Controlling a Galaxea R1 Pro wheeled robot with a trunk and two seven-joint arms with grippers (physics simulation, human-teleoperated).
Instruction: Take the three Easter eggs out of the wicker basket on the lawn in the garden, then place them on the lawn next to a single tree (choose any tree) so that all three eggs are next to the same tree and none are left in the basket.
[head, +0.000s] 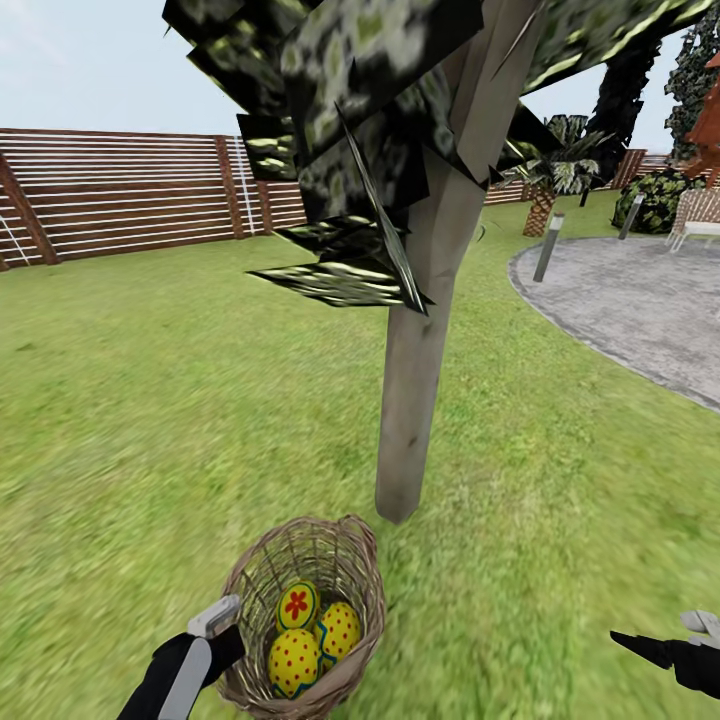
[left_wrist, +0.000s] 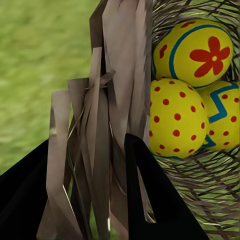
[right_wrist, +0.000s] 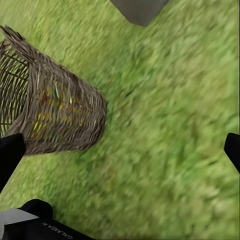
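Note:
The wicker basket (head: 352, 560) sits low in the head view, just in front of the tree (head: 415, 400), whose pale trunk rises from the lawn (head: 140, 400). Three yellow Easter eggs lie inside it: the flower egg (head: 297, 604) (left_wrist: 197, 52), the red-dotted egg (head: 294, 660) (left_wrist: 175, 117) and the blue-zigzag egg (left_wrist: 222, 112). My left gripper (head: 225, 625) (left_wrist: 95, 165) is shut on the basket's rim (left_wrist: 112, 90), with wicker strips between its black fingers. My right gripper (head: 668, 635) (right_wrist: 121, 150) hangs open over bare grass, to the right of the basket (right_wrist: 60, 115).
Dark leaf panels (head: 350, 150) hang low around the trunk. A grey paved area (head: 640, 300) with bollard lamps (head: 548, 247) lies to the right. A slatted wooden fence (head: 120, 190) closes the far side of the lawn. The trunk's base (right_wrist: 140, 9) appears in the right wrist view.

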